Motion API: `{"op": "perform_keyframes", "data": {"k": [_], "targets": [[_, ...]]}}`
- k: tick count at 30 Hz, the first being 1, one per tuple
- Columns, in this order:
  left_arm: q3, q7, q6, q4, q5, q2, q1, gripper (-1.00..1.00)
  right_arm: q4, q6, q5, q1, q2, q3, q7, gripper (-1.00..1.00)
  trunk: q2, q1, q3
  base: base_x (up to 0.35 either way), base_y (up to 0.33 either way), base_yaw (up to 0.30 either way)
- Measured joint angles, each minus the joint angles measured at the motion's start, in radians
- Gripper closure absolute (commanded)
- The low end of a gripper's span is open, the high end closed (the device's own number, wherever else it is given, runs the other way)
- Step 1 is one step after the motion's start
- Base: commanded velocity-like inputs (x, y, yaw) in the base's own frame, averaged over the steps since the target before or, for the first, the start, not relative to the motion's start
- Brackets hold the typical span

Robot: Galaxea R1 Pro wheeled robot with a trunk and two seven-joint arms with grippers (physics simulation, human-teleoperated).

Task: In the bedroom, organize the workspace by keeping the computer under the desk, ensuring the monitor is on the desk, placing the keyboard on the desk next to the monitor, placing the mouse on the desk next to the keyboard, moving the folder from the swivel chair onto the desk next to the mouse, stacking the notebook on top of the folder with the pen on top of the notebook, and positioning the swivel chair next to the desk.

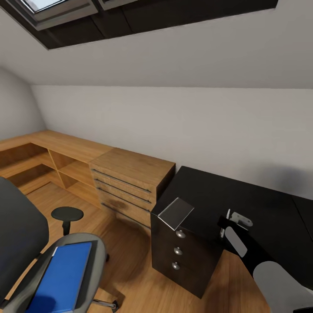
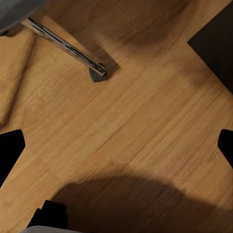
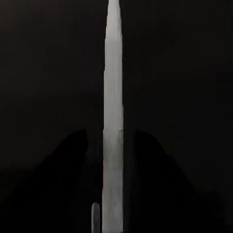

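The grey swivel chair (image 1: 24, 234) stands at the lower left of the head view, with the bright-blue folder (image 1: 65, 274) lying flat on its seat. To the right is the glossy black desk (image 1: 243, 191), with dark drawers (image 1: 191, 265) that have round silver knobs. My right gripper (image 1: 230, 222) hovers over the desk's near edge. In the right wrist view the right gripper (image 3: 112, 145) is partly open around a slim light-grey pen with a tapered tip. My left gripper (image 2: 116, 148) is open over the wooden floor, close to the chair's chrome leg (image 2: 63, 43).
A light wooden chest (image 1: 126, 182) with long bar handles stands against the desk's left end. Low wooden shelving (image 1: 43, 161) continues leftward along the wall. A sloped ceiling with a skylight (image 1: 65, 8) hangs overhead. A strip of wooden floor (image 1: 126, 243) separates chair and drawers.
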Motion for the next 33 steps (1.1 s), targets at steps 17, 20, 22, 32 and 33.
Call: {"op": "perform_keyframes", "data": {"k": [17, 20, 22, 32, 33], "targets": [[0.002, 0.0, -0.001, 0.0, -0.001, 0.0, 0.0, -1.0, -0.001, 0.0, 0.0, 0.0, 0.0, 0.0, 0.0, -1.0, 0.0, 0.0, 0.0, 0.0, 0.0, 0.0], [0.002, 0.0, -0.001, 0.0, -0.001, 0.0, 0.0, -1.0, -0.004, 0.0, 0.0, 0.0, 0.0, 0.0, 0.0, -1.0, 0.0, 0.0, 0.0, 0.0, 0.0, 0.0], [0.002, 0.0, 0.0, 0.0, -0.001, 0.0, 0.0, -1.0, -0.009, -0.001, 0.0, 0.0, -0.001, 0.0, 0.001, -1.0, 0.0, 0.0, 0.0, 0.0, 0.0, 0.0], [0.002, 0.0, -0.001, 0.0, -0.001, 0.0, 0.0, -1.0, -0.139, 0.007, -0.006, 0.0, -0.001, -0.004, -0.006, -1.0, 0.0, 0.0, 0.0, 0.0, 0.0, 0.015], [0.002, 0.0, -0.001, 0.0, -0.001, 0.0, 0.0, -1.0, -0.144, 0.007, -0.006, 0.0, -0.001, -0.003, -0.006, -1.0, 0.0, 0.0, -0.001, 0.0, 0.0, 0.141]]}}
